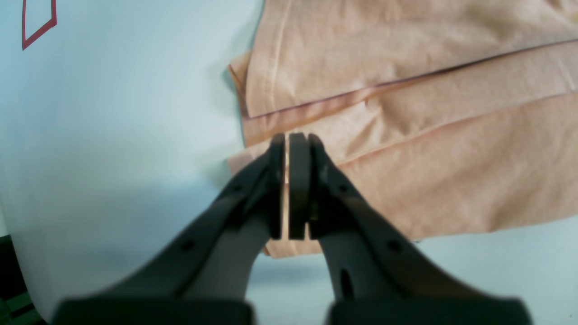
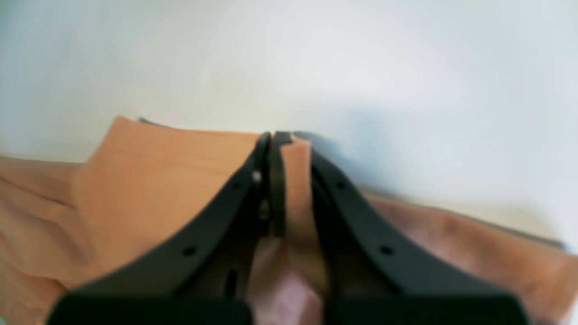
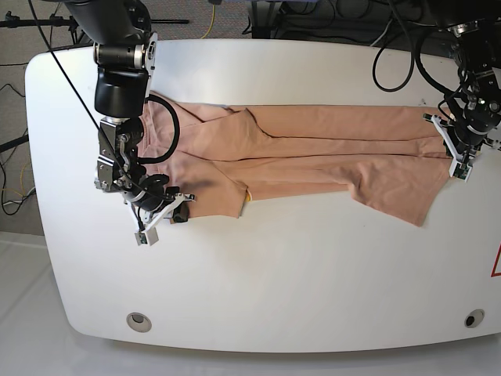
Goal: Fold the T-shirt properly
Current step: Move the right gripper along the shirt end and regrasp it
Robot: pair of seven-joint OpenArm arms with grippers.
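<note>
Right hand [image 2: 289, 140] clamped on the T-shirt [image 3: 313, 153] at its left end, left hand [image 1: 291, 140] shut empty above its right end; shirt lies lengthwise-folded as a long band across the white counter [image 3: 274, 266], crosswise folds remaining.

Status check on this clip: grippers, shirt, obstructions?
Left gripper shut empty above the T-shirt, right gripper shut on T-shirt edge. Shirt folded lengthwise into a band. No obstructions seen.

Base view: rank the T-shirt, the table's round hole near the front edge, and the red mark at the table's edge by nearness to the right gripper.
1. T-shirt, held in the right gripper.
2. Round hole, at the table's front edge, same side.
3. Red mark, at the opposite edge.
</note>
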